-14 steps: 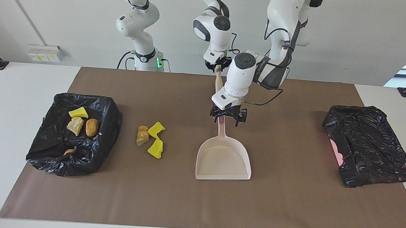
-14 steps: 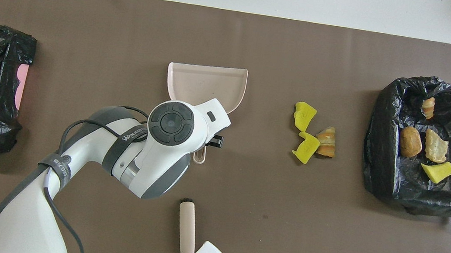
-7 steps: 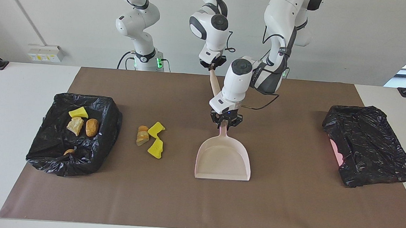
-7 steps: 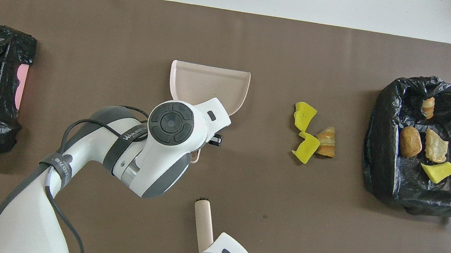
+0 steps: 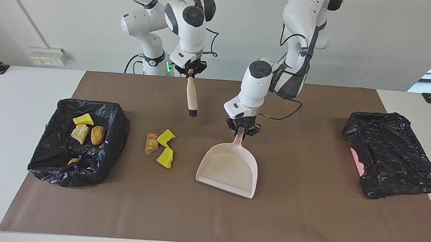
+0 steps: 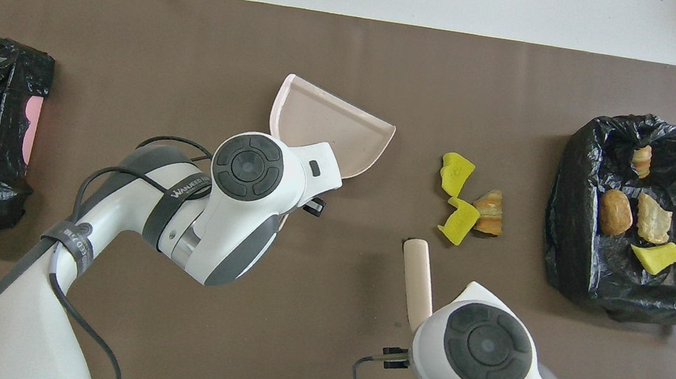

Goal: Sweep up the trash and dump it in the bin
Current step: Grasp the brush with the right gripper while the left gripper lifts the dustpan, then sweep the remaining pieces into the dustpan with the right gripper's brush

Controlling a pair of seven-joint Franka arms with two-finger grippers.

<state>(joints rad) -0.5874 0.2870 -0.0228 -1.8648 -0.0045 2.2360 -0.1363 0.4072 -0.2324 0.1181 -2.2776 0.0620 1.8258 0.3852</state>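
Left end effector [image 5: 241, 132] grasps dustpan [image 5: 229, 169] handle, pan mouth angled away from robots. Right end effector [image 5: 191, 70] grasps brush [image 5: 192, 97], hanging bristles-down near trash [image 5: 160, 146]. No readable labels on the tools or trash.

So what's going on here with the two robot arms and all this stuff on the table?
They are sweeping trash into a bin. The left gripper is shut on the handle of the dustpan, which sits mid-table. The right gripper holds the brush up in the air, bristles down. Three scraps lie on the brown mat between the dustpan and the open black-lined bin, which already holds four pieces. A closed black bag sits at the left arm's end.
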